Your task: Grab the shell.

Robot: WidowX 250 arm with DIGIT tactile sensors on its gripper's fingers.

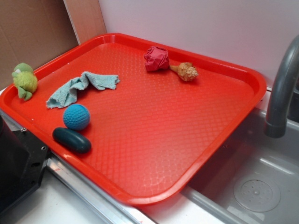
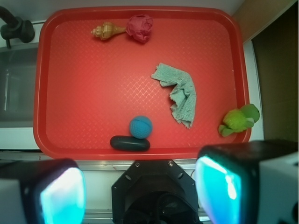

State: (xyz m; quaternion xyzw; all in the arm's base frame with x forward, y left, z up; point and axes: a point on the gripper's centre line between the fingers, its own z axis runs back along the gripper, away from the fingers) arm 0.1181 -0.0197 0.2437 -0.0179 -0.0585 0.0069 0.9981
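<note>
A big red tray [image 1: 140, 154] sits next to a gray sink [image 1: 261, 186] with a gray tap [image 1: 282, 88].

The shell [image 1: 186, 71] lies at the far edge of the tray. In the wrist view the shell [image 2: 106, 31] is at about 11 o'clock on the tray [image 2: 88, 93]. It is tan and bumpy, with a thin pointy end. That pointy end aims at the red wad [image 1: 156, 58] and is just beside it, maybe touching. In the wrist view the wad [image 2: 140, 28] is at the shell's 3 o'clock.

A blue ball [image 2: 140, 127] sits near the tray's 6 o'clock edge. A dark pebble [image 2: 130, 143] lies right under it, touching it. A pale green cloth [image 2: 180, 95] lies crumpled at the ball's 2 o'clock. A green toy [image 2: 239, 119] rests on the tray's rim at 4 o'clock.

The gripper [image 2: 142, 189] hangs outside the tray, past its 6 o'clock edge, well apart from the shell. Its two fingers [image 2: 60, 196] stand wide apart with nothing between them. The ball and pebble are the things closest to it.
</note>
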